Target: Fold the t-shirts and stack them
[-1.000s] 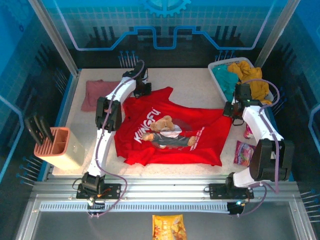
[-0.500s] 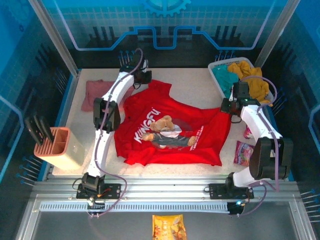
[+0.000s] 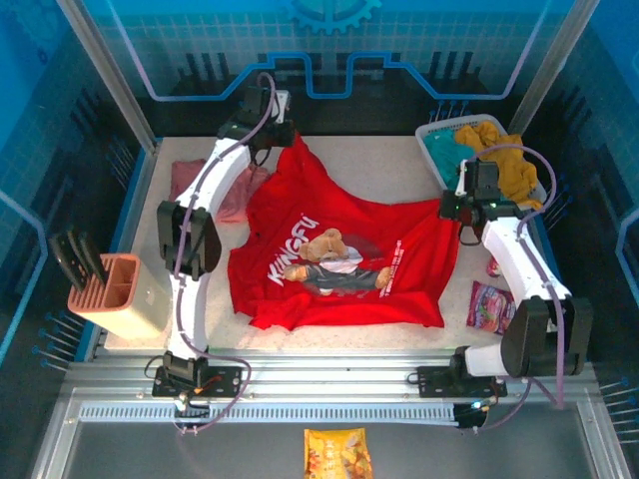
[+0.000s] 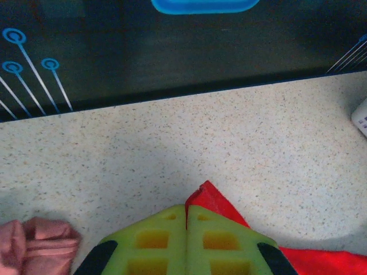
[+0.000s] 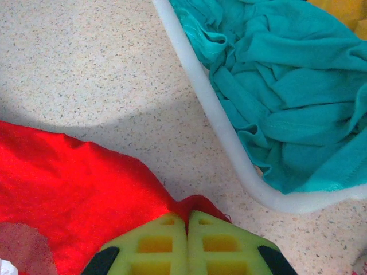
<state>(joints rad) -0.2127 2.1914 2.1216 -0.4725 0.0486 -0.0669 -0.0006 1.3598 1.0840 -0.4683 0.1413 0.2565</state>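
Pinching a far corner of the red t-shirt (image 3: 349, 249), the left hand (image 4: 186, 209) is closed tight on the cloth — the right hand (image 5: 187, 215) likewise clamps the opposite corner beside the white basket (image 5: 218, 126). The shirt lies mostly spread, print-up, on the table (image 3: 389, 170); the pink t-shirt (image 3: 190, 180) lies bunched at the far left edge.

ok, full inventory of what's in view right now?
bright red t-shirt with teddy-bear print: 1, red, spread mid-table
dusty-pink cloth shirt: 1, pink, far-left table
white plastic basket: 1, white, far-right table
teal cloth: 1, teal, in basket
mustard-yellow cloth: 1, yellow, on basket
peach slotted holder: 1, peach, left table edge
pink snack packet: 1, pink, right table edge
orange snack packet: 1, orange, nearside of rails
left gripper: 1, green pads, shut on t-shirt corner
right gripper: 1, green pads, shut on t-shirt corner
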